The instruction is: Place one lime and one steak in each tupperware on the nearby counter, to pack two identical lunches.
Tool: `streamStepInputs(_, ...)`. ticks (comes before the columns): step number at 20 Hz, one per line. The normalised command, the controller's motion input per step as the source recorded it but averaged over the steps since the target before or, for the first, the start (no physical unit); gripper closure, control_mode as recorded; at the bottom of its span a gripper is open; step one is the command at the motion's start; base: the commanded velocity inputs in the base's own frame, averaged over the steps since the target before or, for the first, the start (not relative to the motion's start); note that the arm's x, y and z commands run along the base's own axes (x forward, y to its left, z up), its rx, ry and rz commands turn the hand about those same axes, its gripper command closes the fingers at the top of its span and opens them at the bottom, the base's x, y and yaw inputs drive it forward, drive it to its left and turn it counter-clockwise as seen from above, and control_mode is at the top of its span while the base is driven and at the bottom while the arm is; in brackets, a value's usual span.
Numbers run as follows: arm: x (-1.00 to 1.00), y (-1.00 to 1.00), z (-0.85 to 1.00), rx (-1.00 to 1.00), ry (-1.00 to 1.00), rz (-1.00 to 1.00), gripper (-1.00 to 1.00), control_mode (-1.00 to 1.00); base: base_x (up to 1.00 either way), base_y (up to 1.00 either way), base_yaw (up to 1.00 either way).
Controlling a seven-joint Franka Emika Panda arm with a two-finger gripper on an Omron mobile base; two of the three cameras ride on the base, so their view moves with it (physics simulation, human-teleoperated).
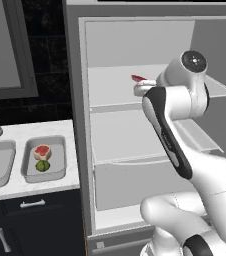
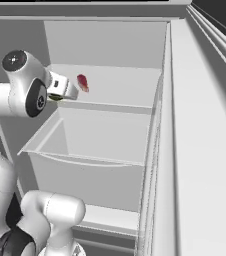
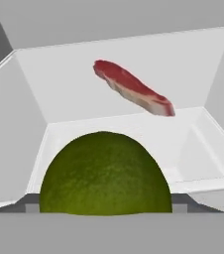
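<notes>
Holding lime (image 3: 104, 173) in jaws inside fridge; right tupperware (image 1: 59, 170) w/ steak, lime; left one empty.

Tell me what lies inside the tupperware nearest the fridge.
The tupperware on the counter holds one steak and one lime. Anything beneath them is covered.

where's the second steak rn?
The steak is on the upper fridge shelf, toward the back, just beyond the lime at the hand; from the left base it peeks out left of the arm.
</notes>
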Motion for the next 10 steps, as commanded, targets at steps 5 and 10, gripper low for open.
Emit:
streamStepInputs(5, -1.00, -0.10, 0.00, 0.00, 0.00, 0.00, 1.00, -1.00, 0.00, 0.00, 0.00)
streamStepInputs(10, -0.80, 0.00, 0.00, 0.00, 0.00, 0.01, 1.00, 1.00, -0.20, 0.00, 0.00)
